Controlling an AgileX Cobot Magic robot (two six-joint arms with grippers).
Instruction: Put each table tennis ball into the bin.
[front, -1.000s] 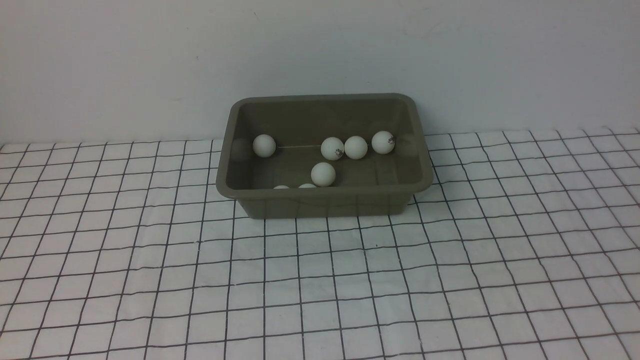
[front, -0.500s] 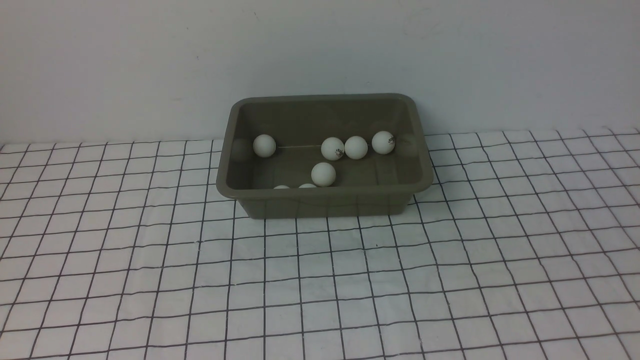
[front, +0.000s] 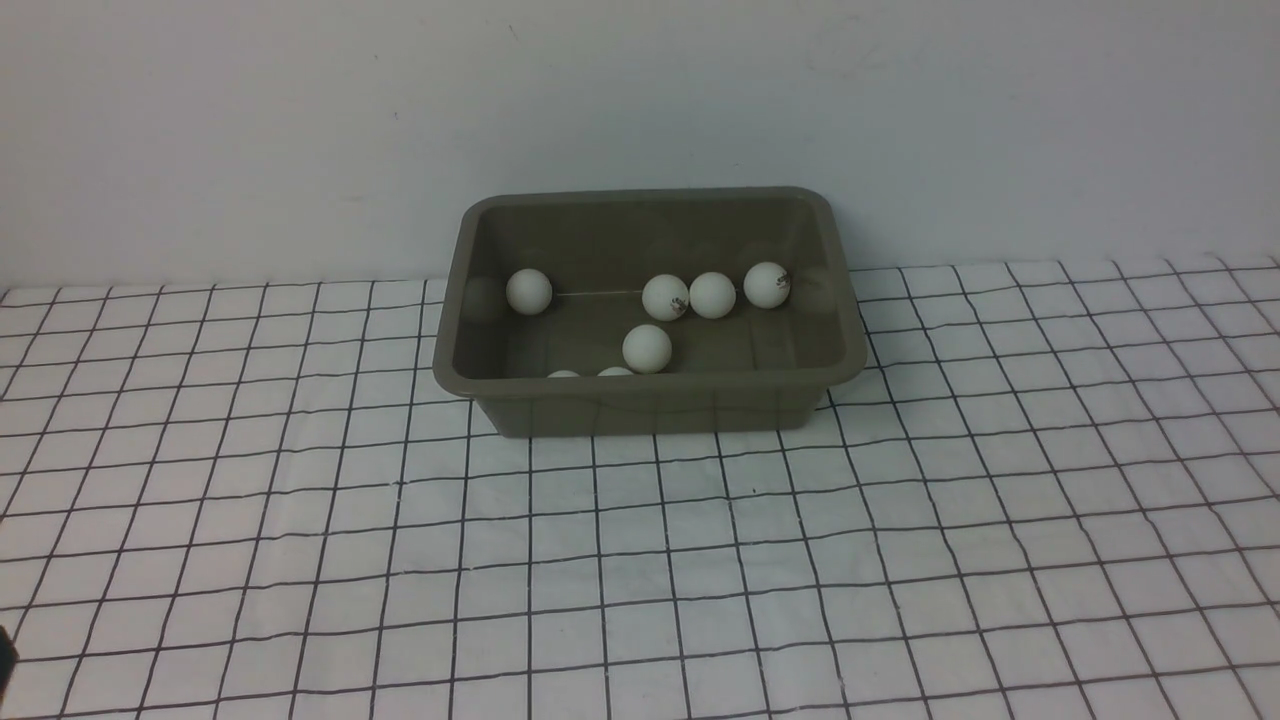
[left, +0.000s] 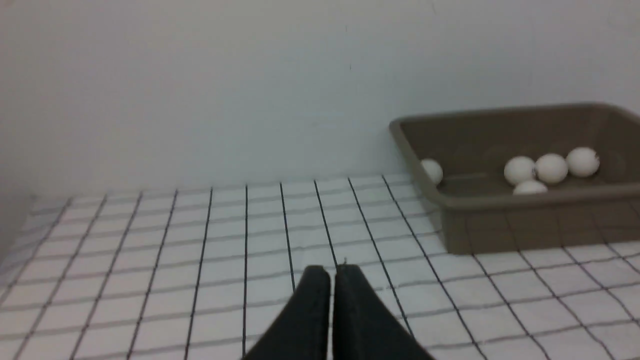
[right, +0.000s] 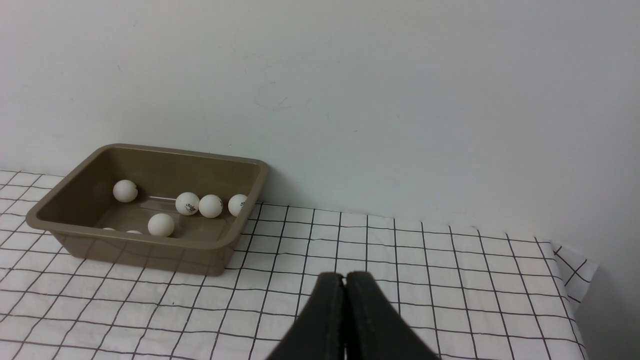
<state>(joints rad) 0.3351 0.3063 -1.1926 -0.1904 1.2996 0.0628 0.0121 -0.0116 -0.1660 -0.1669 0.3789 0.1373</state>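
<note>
Resting all seven table tennis balls (front: 646, 348) inside the bin (front: 845, 340), so likely finishing. Hanging back over the worktop (front: 640, 560): left end effector (left: 332, 276) and right end effector (right: 345, 280), both pressed closed, gripping nothing.

Looks like I'm at a lab test bench: white black-gridded cloth (front: 700, 560) over the table, bare pale wall (front: 640, 100) behind.

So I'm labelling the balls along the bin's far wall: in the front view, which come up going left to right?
Inside the bin: lone ball → logo ball → plain ball → ball nearest the right wall.
</note>
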